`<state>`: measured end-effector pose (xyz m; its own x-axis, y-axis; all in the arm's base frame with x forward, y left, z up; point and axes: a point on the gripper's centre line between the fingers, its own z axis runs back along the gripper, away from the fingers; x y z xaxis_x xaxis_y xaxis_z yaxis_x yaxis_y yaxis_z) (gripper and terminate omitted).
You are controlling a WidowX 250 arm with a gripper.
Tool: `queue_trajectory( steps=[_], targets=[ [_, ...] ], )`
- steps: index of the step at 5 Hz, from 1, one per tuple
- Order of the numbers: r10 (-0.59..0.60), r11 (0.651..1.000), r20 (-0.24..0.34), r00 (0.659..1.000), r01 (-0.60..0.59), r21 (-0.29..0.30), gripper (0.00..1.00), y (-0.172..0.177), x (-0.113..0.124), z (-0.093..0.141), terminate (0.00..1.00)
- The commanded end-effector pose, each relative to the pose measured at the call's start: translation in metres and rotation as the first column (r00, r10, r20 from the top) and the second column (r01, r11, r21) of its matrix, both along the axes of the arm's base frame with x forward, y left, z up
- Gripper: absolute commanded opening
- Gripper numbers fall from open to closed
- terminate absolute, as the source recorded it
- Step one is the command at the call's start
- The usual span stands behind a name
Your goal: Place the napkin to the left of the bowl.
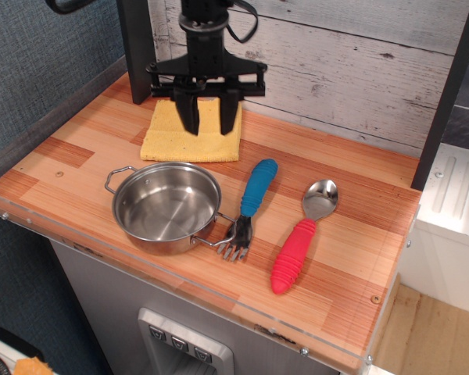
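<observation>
The yellow napkin [166, 139] lies folded at the back left of the wooden counter, behind the steel bowl [166, 205]. The bowl stands near the front edge, empty, with a loop handle on each side. My gripper [209, 130] points down over the right half of the napkin, its two black fingers [190, 117] apart with yellow cloth showing between them. The tips are over the cloth. I cannot tell how high they are or whether they touch it. The gripper hides part of the napkin's back edge.
A blue-handled fork [252, 195] lies right of the bowl, its tines by the bowl's right handle. A red-handled spoon [297, 250] lies further right. A dark post [137, 47] stands at the back left corner, and a plank wall [336, 62] runs behind.
</observation>
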<state>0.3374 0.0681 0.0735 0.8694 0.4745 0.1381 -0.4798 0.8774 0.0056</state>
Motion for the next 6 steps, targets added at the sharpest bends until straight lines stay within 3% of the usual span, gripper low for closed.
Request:
queue_trajectory(
  steps=[1, 2, 3, 6],
  targets=[
    [-0.040, 0.999, 0.094, 0.995, 0.038, 0.029, 0.00, 0.037, 0.020, 0.000, 0.00],
    [0.000, 0.999, 0.136, 0.991, -0.004, 0.033, 0.00, 0.049, 0.033, -0.007, 0.00],
    [0.015, 0.998, 0.126, 0.992, -0.022, 0.055, 0.00, 0.055, 0.043, -0.017, 0.00],
    [0.034, 0.999, 0.074, 0.997, -0.035, 0.014, 0.00, 0.053, 0.051, -0.042, 0.00]
  ],
)
